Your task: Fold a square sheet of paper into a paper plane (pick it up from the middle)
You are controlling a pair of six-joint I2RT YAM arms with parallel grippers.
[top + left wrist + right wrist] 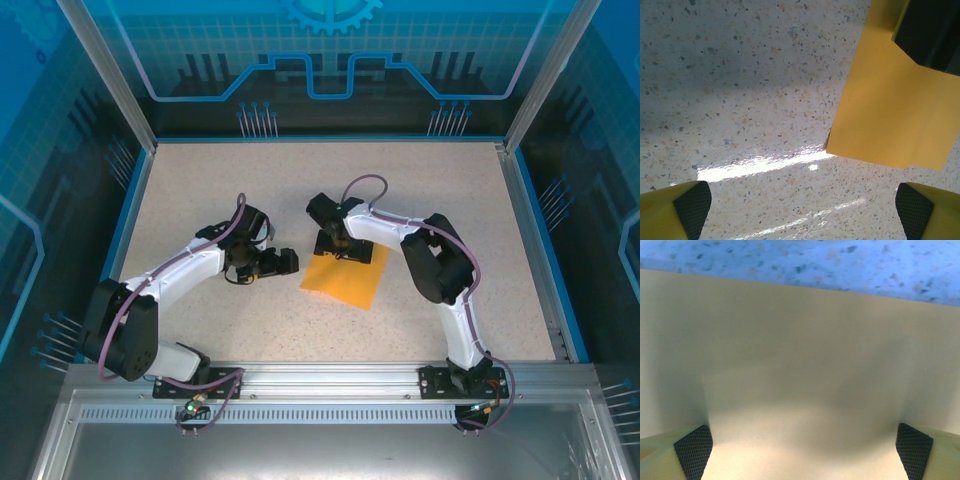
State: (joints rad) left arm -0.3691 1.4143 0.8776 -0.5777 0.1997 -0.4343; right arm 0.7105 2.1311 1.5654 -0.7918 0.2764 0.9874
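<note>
**Both claws wide, sheet flat on table**

Top camera: the orange sheet [343, 284] lay flat near the middle of the table [200, 180]. The right claw [343, 248] stood over its far edge. The left claw [284, 262] hung just left of the sheet, apart from it.

Left wrist: jaws were spread wide with nothing between them, pads [690, 206] above bare table, the sheet's corner ahead to the right.

Right wrist: jaws were equally wide and empty, the sheet close beneath them, table beyond it.

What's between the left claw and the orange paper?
In the left wrist view, bare speckled tabletop lies between the left gripper and the thin orange paper sheet.
</note>
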